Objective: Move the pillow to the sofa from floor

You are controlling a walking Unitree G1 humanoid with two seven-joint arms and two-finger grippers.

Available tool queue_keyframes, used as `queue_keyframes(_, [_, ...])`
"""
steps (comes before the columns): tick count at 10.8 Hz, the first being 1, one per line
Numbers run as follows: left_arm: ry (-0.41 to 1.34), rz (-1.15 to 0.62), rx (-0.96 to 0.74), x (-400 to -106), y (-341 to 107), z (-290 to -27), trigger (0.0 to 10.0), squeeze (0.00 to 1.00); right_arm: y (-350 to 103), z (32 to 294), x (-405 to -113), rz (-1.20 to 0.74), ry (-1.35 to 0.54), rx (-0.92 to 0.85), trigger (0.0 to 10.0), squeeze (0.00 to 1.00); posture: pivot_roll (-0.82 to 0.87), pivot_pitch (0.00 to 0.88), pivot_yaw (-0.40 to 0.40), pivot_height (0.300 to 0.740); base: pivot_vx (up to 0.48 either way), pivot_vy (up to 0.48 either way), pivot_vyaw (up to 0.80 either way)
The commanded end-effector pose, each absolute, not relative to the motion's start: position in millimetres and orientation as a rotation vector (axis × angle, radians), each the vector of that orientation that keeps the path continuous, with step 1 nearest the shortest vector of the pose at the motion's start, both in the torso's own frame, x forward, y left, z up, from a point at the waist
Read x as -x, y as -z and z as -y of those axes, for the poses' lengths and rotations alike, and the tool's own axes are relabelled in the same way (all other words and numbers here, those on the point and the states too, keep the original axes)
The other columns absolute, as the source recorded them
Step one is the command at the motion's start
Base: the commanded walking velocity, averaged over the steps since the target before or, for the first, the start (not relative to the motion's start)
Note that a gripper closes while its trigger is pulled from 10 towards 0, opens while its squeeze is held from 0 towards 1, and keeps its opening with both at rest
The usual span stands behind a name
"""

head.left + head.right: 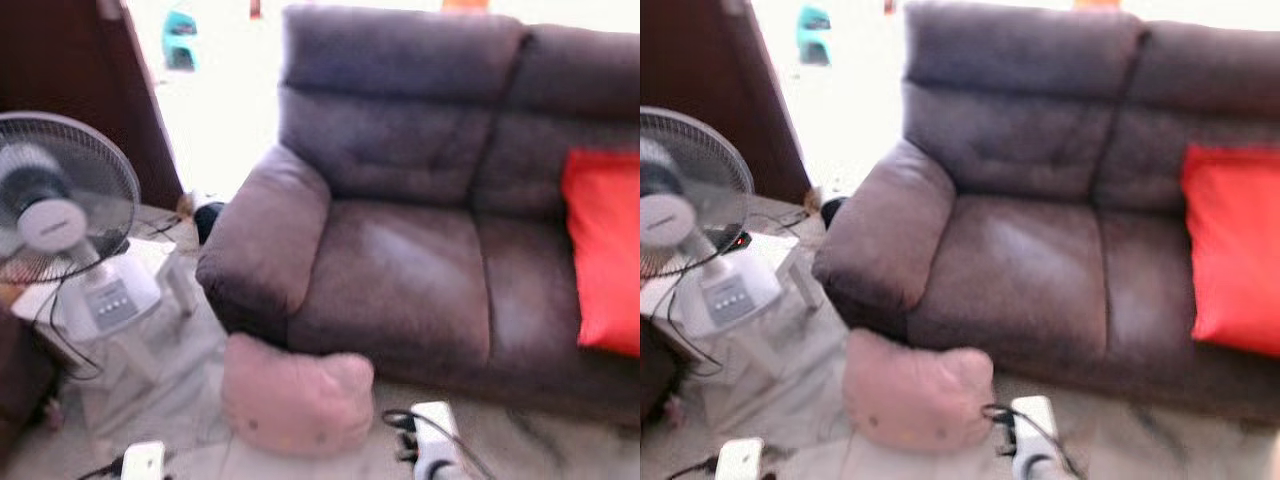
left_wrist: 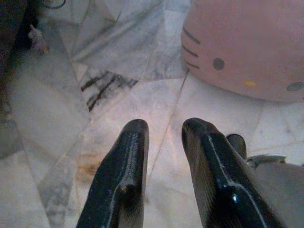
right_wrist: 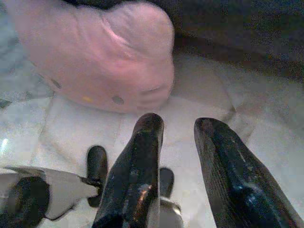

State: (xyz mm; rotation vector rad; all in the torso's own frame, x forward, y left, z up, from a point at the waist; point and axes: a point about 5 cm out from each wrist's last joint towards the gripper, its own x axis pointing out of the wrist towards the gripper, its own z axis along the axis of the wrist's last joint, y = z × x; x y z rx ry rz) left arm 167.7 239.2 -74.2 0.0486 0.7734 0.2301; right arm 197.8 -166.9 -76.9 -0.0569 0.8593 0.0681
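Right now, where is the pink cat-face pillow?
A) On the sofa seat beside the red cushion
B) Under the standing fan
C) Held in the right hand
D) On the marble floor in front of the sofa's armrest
D: the pink cat-face pillow lies on the marble floor below the sofa armrest, apart from both hands.

Head views soft, motion-blurred all over. Doorway [image 1: 215, 90] behind the sofa [image 1: 420, 230] blown out white, main light source. Sheen on seat cushions. Wrist views sharper, dimmer; marble floor [image 2: 57, 109] evenly lit, dark corners.
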Motion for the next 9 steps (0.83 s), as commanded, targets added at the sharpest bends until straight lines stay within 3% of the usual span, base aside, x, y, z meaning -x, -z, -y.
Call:
queue_keyframes(1, [-0.245,-0.814,-0.055,-159.4,77.2,-245.5,10.0,0.0,77.7,163.1,-197.1,-0.866,-0.071,0.046,10.0,0.0,0.15,0.073,0.012,0.74,0.0,0.0,0.0])
queue_keyframes(9, [-0.237,-0.817,-0.056,-158.3,77.7,-245.1,10.0,0.0,78.7,161.5,-195.5,-0.871,-0.074,0.039,10.0,0.0,0.15,0.071,0.012,0.74,0.0,0.0,0.0])
